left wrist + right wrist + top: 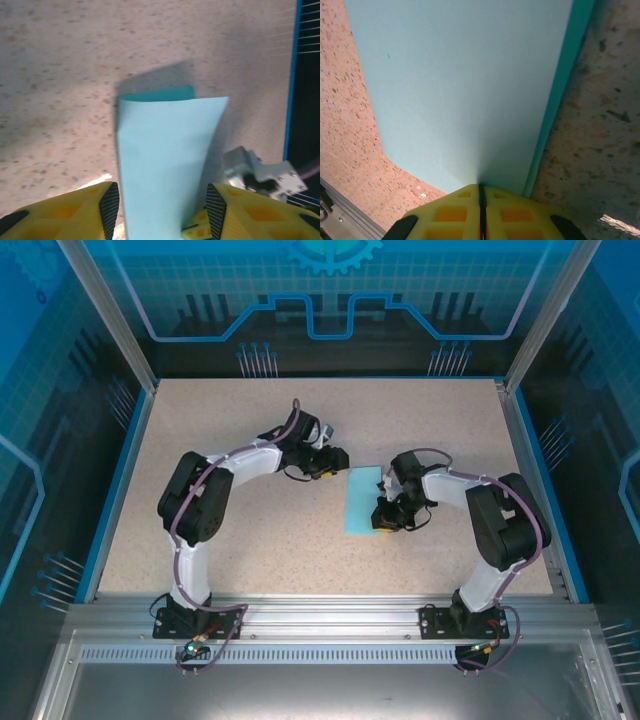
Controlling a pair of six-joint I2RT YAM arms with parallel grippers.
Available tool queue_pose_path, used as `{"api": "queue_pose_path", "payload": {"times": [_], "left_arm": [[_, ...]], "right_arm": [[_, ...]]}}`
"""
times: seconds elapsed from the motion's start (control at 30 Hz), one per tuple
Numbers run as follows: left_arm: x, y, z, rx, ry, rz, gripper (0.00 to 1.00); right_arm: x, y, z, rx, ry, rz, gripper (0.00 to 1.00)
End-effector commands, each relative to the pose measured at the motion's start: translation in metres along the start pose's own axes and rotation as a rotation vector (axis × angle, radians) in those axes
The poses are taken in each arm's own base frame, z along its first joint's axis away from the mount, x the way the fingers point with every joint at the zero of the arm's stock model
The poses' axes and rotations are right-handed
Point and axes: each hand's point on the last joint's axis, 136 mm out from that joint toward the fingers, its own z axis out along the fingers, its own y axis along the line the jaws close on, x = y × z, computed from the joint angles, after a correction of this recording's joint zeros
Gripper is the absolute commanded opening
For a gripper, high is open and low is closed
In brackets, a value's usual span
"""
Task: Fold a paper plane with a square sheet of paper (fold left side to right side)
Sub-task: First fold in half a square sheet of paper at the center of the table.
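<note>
Pinch at right gripper [481, 190]: yellow fingers [450, 215] pressed flat together, clamped on the near edge of square sheet of paper [465, 90]. Folded over, lying light-blue on speckled table [220, 420], right of centre between both arms, with a darker strip of lower layer showing along one side. At left gripper [162, 205], jaws well apart, held above the table just left of the sheet's far end. Upper layer bowed up clear of both pads [109, 202].

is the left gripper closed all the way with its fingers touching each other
No, the fingers of the left gripper stand well apart, with the light-blue paper beyond them.
</note>
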Motion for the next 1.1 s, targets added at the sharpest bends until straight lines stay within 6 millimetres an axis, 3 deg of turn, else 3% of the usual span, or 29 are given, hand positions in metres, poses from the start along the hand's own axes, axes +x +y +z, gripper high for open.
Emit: {"api": "queue_pose_path", "payload": {"times": [0.0,0.27,0.5,0.77,0.93,1.07], "left_arm": [[0.021,-0.015,0.020,0.035,0.061,0.050,0.53],[0.016,-0.005,0.057,0.007,0.097,0.023,0.53],[0.002,0.016,0.069,-0.078,0.075,0.012,0.53],[-0.030,0.043,0.073,-0.141,0.033,-0.016,0.53],[-0.047,0.045,0.070,-0.142,0.013,-0.029,0.54],[-0.064,0.030,0.046,-0.110,-0.032,-0.016,0.54]], "right_arm": [[0.017,-0.034,0.009,0.147,0.069,0.043,0.09],[0.015,-0.032,0.007,0.143,0.064,0.040,0.09],[0.018,-0.034,0.008,0.151,0.073,0.041,0.09],[0.022,-0.036,0.009,0.151,0.083,0.037,0.09],[0.022,-0.032,0.009,0.124,0.074,0.036,0.09],[0.013,-0.011,0.002,0.036,0.019,-0.001,0.10]]}}
